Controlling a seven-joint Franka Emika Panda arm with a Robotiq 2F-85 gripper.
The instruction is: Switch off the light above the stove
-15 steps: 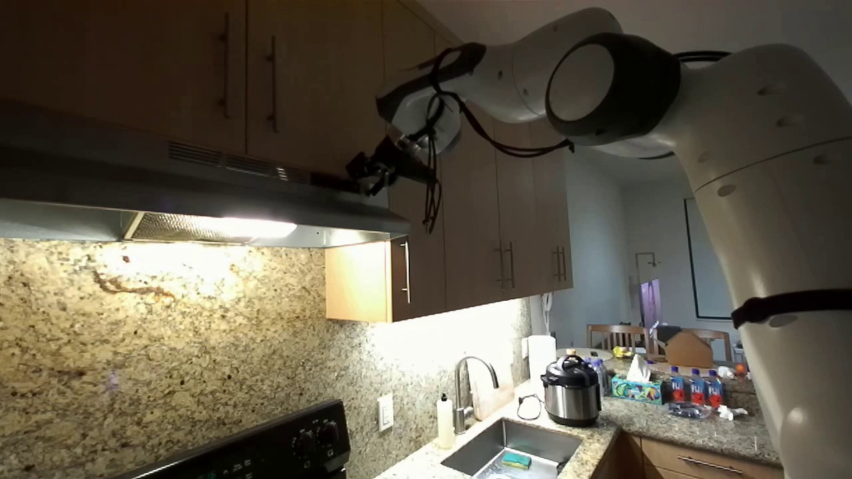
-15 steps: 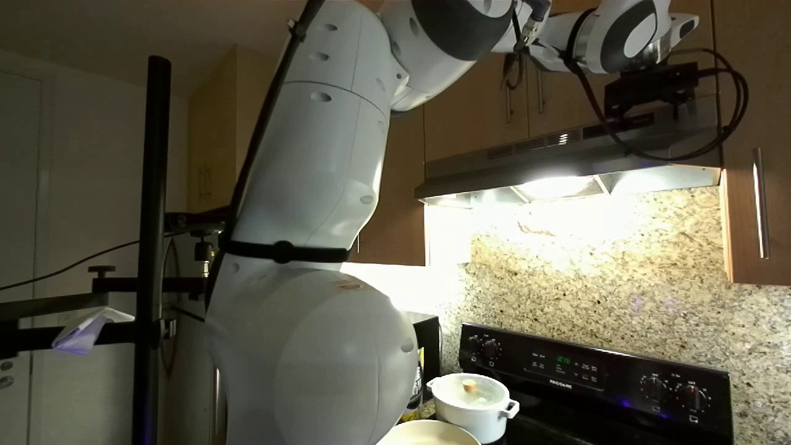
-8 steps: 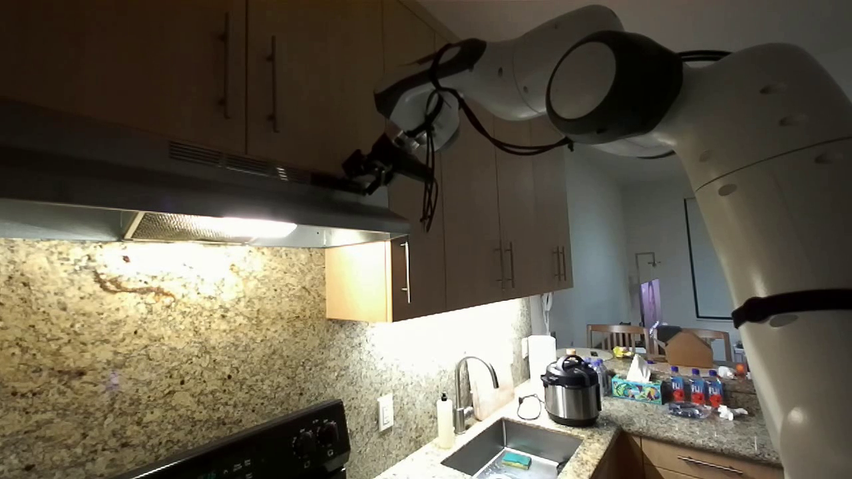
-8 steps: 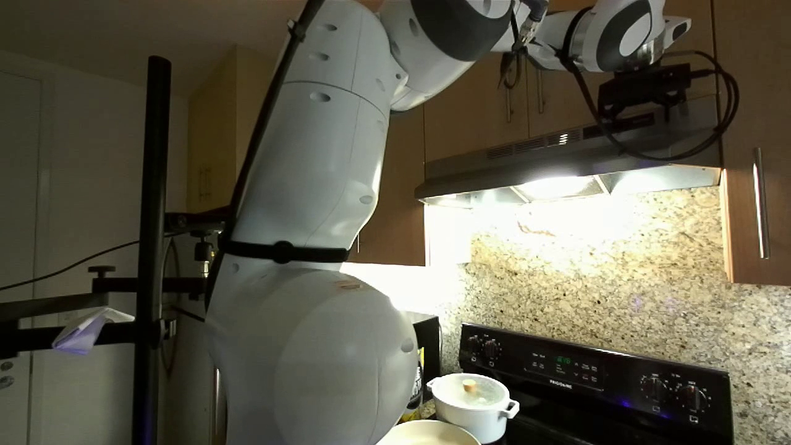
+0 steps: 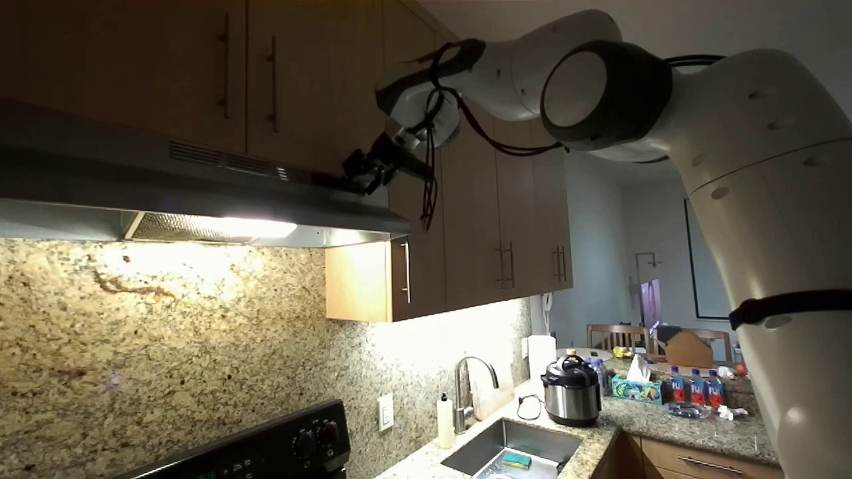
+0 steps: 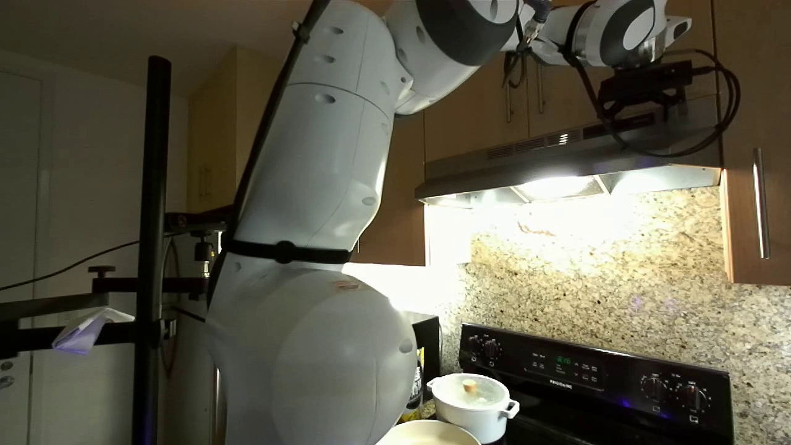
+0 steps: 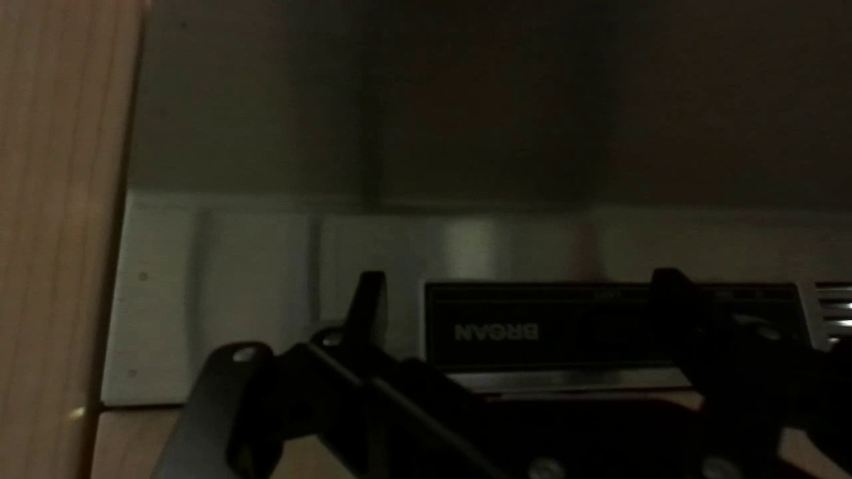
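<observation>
The light [image 5: 259, 228] glows warm white under the grey range hood [image 5: 219, 193]; the lit panel of the light [image 6: 556, 186] shows in both exterior views. Below it is the black stove [image 6: 556, 371] with its knobbed back panel. My gripper [image 7: 521, 274] stands open before the hood's front, its fingers [image 7: 370, 306] wide apart with nothing between them. Behind the gap lies a black control strip [image 7: 496, 332] with upside-down BROAN lettering; the right finger covers part of it. Whether the fingertips touch the hood I cannot tell. The strip's switches are too dark to make out.
Wooden cabinets [image 5: 313, 80] stand right above the hood, and another cabinet side [image 7: 60, 199] borders it in the wrist view. Cables [image 6: 732, 111] loop off the wrist. A white pot [image 6: 473, 408] sits on the stove. Beyond it are a sink [image 5: 512, 452] and a pressure cooker [image 5: 572, 392].
My gripper has shifted slightly along the hood's front, leftward in both exterior views. Over the last half second the elbow and upper arm have swung a little while the gripper stayed nearly in place.
</observation>
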